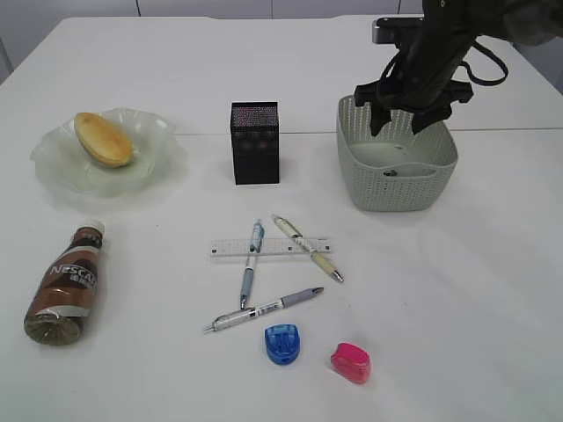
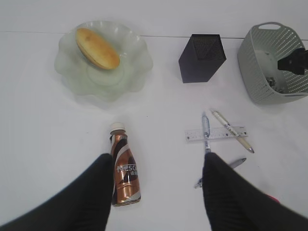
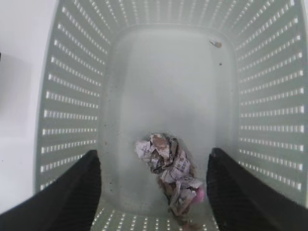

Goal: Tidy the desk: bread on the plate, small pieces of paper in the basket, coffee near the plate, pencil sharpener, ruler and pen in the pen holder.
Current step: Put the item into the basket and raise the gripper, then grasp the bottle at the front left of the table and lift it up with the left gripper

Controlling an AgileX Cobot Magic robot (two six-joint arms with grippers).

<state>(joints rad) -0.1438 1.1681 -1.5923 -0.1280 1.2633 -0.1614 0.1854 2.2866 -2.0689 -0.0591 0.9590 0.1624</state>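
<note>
Golden-orange bread, black mesh pen holder, grey-green basket.

The right arm is black all over — a chunky, angular wrist housing with a black cable looping off one side. Its gripper has dark, tapering fingers with a finely ribbed matte face. The left gripper matches — two broad black fingers, same ribbed texture, rounded tips.
</note>
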